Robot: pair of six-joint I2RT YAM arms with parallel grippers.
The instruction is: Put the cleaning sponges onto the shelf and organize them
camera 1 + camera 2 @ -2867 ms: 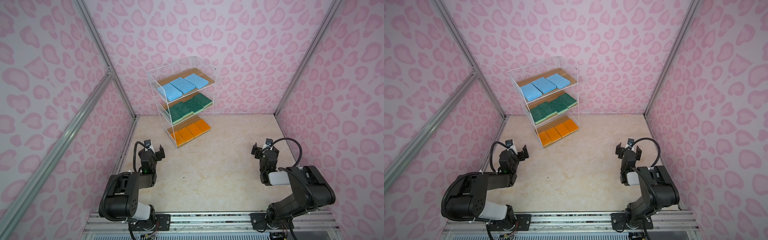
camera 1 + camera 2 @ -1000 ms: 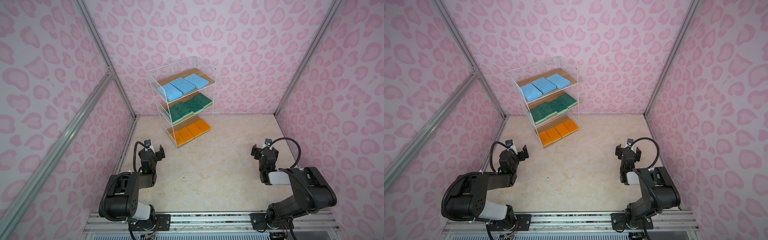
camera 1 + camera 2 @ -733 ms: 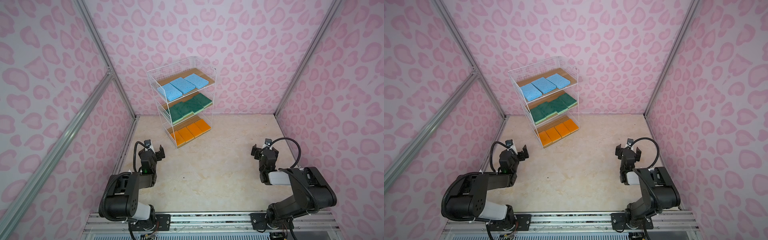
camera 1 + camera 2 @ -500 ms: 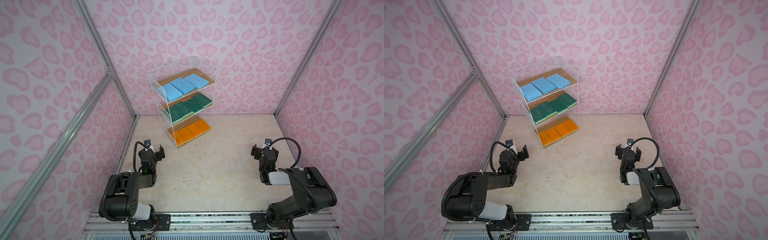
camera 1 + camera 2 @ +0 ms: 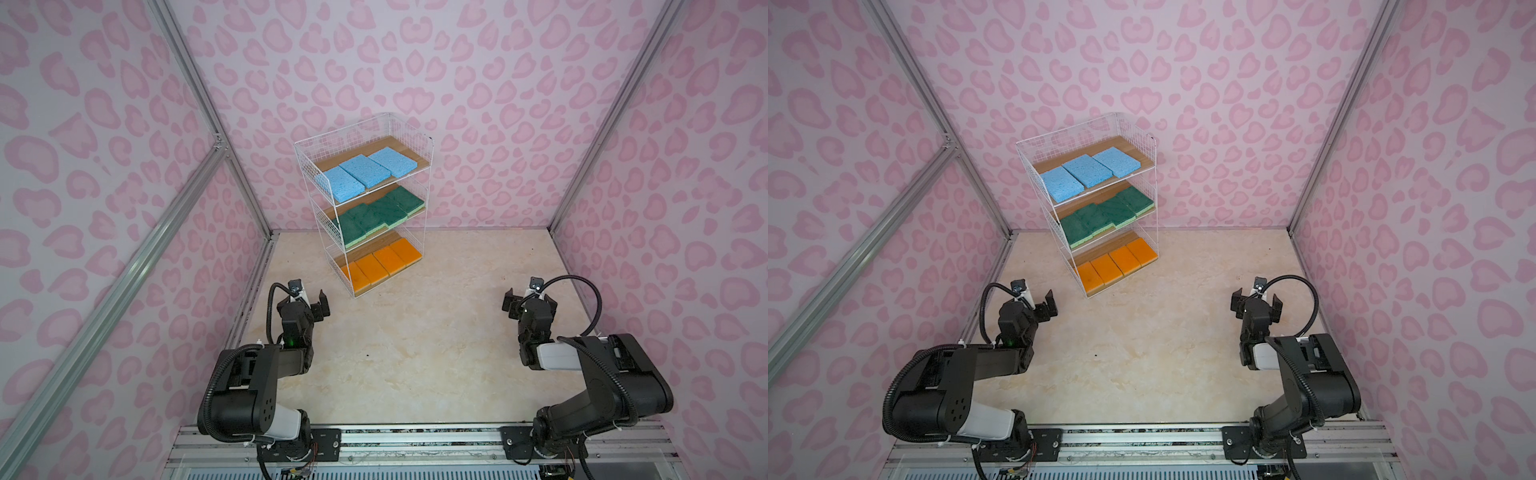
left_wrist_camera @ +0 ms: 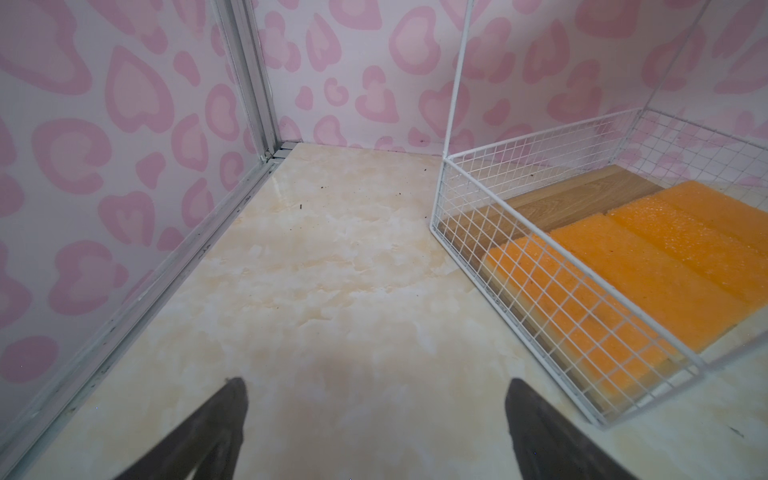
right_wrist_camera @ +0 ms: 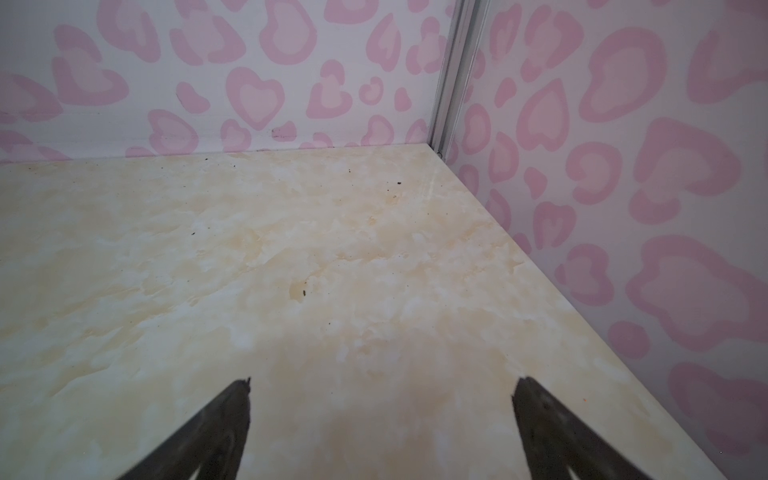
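The shelf (image 5: 308,167) (image 5: 1030,165) stands at the back of the table, left of centre, in both top views. Blue cleaning sponges (image 5: 365,170) (image 5: 1087,170) lie on its top board, dark green ones (image 5: 376,214) (image 5: 1100,217) on the middle board, and several orange ones (image 5: 382,264) (image 5: 1117,262) on the bottom board. My left gripper (image 5: 308,300) (image 5: 1036,302) hovers open just in front-left of the shelf's bottom corner. In the left wrist view it (image 6: 376,384) holds nothing, with the orange sponges (image 6: 623,270) behind the wire wall (image 6: 478,216). My right gripper (image 5: 528,300) (image 5: 1256,301) (image 7: 383,380) is open and empty near the right wall.
Pink-patterned walls enclose the marble-look table (image 5: 415,332) on three sides. Aluminium posts (image 6: 249,83) (image 7: 451,75) stand in the back corners. A metal rail (image 5: 415,436) carrying both arm bases runs along the front edge.
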